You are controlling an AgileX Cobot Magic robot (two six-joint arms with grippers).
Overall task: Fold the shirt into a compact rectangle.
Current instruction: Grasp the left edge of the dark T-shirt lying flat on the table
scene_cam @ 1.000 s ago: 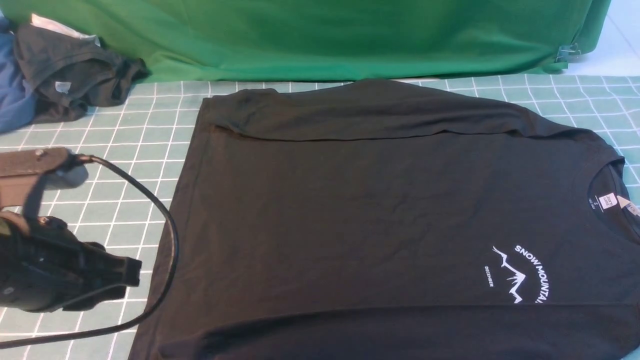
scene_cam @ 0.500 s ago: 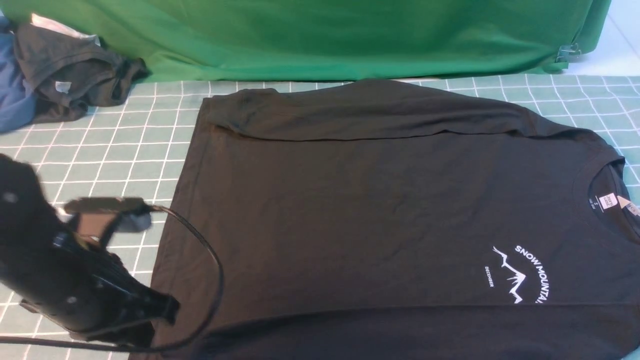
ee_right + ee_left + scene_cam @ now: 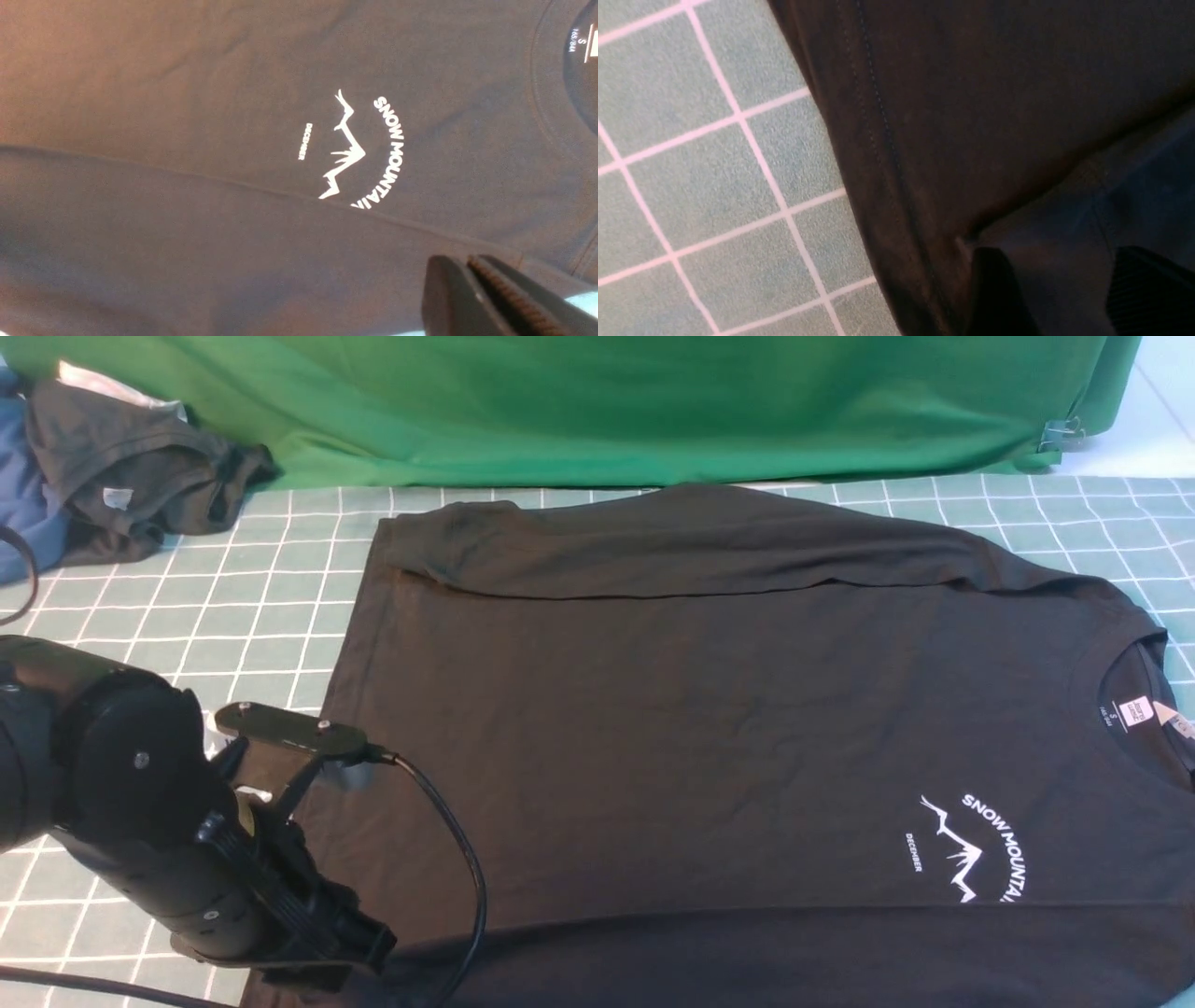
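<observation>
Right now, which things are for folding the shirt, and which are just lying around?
For the job: black shirt; left gripper, open by the shirt's edge; right gripper, shut.
Just lying about: grey garment; blue garment; green cloth.

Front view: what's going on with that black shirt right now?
The shirt lies flat on the grid mat, both sleeves folded in over the body, collar toward the robot's right. The left gripper hangs open over the near hem corner, gripping nothing. The right gripper is shut and empty above the near sleeve by the print.
</observation>
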